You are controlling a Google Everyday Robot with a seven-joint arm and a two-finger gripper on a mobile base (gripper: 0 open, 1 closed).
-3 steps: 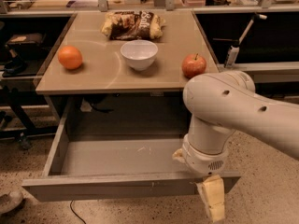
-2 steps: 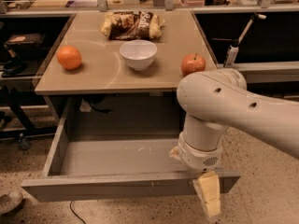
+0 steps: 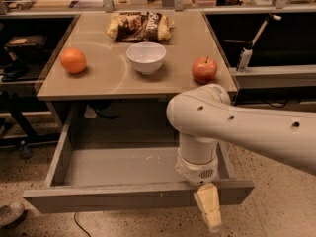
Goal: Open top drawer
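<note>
One wide grey-taupe handle-less top drawer sits pulled way out under the tan worktop, shallow box showing; pale yellowish end effector hangs at its front panel's right side, can't tell its grip state

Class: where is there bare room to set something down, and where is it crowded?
Bare: the table's front strip, bordered by orange, bowl and apple; the top drawer's left floor. Crowded: the drawer's right front, where the hand hangs at its panel.

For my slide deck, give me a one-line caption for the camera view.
Top drawer open under the table, the gripper at its front panel; orange, bowl, apple and snack bag above.
</note>
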